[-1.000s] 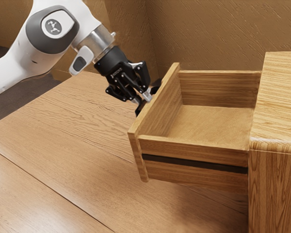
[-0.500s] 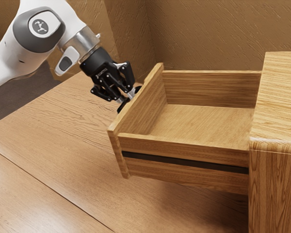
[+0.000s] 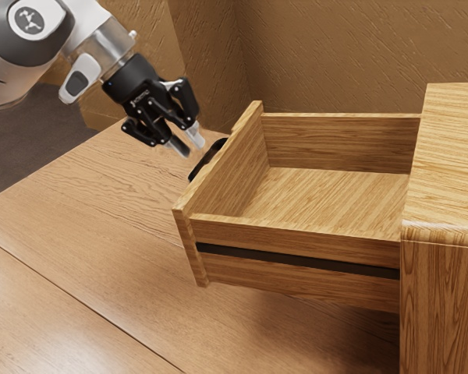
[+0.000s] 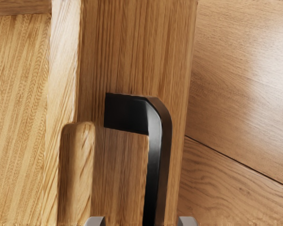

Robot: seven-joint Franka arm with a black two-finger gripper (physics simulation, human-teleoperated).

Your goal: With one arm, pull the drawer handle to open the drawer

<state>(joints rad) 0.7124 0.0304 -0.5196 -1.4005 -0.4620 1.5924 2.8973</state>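
Note:
The wooden drawer (image 3: 312,199) stands pulled far out of the cabinet (image 3: 444,218), its inside bare. Its black handle (image 3: 207,158) sits on the drawer front, facing the exterior view's left. My gripper (image 3: 187,143) hovers a short way off the handle, up and toward the exterior view's left, open with nothing between its fingers. In the wrist view the black handle (image 4: 155,155) runs down the drawer front (image 4: 132,56) straight ahead of the hand, apart from it.
The wooden tabletop (image 3: 101,257) spreads under and in front of the drawer. A wood-panelled wall (image 3: 335,47) closes the back. The cabinet's top rises at the exterior view's right.
The drawer slid further out, then stopped. My gripper let go of the handle and drew back up and toward the exterior view's left.

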